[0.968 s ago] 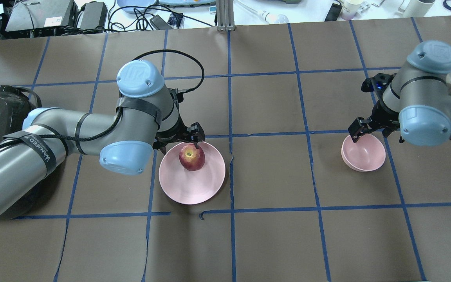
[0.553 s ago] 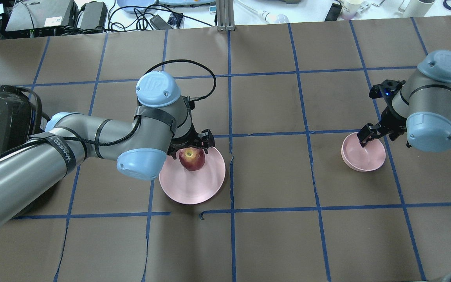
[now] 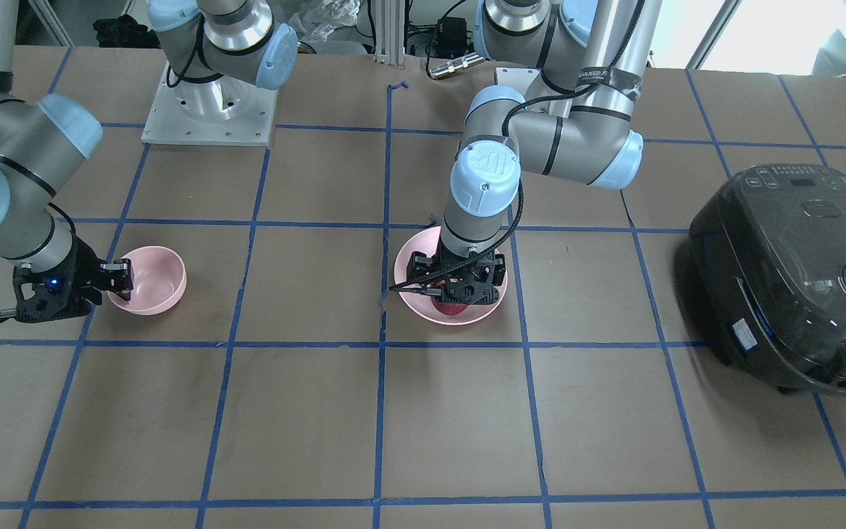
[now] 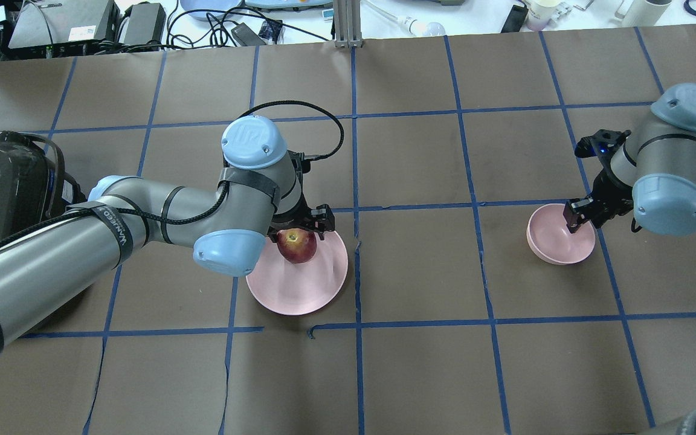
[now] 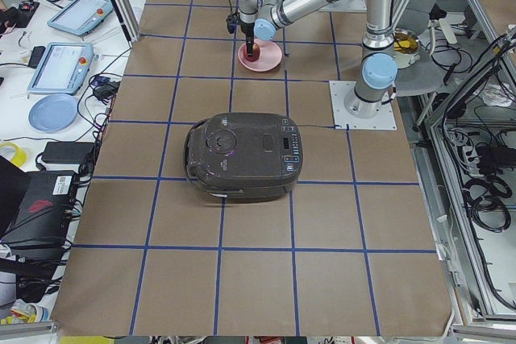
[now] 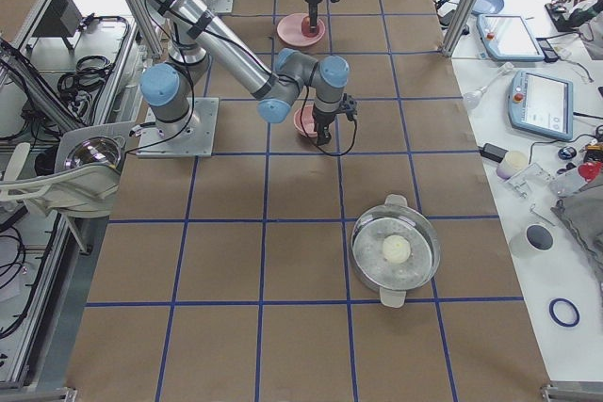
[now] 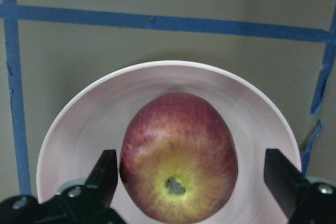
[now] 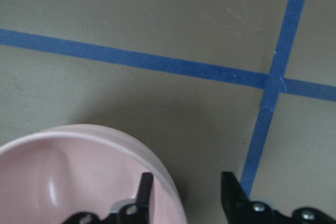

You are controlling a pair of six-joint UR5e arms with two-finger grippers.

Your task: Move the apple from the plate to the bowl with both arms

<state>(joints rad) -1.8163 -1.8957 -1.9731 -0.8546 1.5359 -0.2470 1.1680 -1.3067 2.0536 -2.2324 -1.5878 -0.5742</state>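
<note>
The left gripper [image 7: 189,174] is released. Its two black fingers [image 7: 105,174] stand low on both sides of the small round red apple with a yellow patch at the stem [image 7: 178,156]. One finger is almost touching the skin and the other is a little apart. The apple lies on the wide shallow pale-pink plate [image 7: 79,129], in the middle part of the brown paper-covered bench [image 4: 420,272], far from every edge.

The right gripper [image 8: 186,178] is closing. It stands over the rim of the small deep pink bowl [image 8: 79,171], one finger inside and one outside. The bowl is well apart from the plate, toward the bench end on the robot's right.

I think the step in hand is the grasping of the apple. The next move calls for closing squarely on it, so that it does not roll, and then lifting it straight up.
</note>
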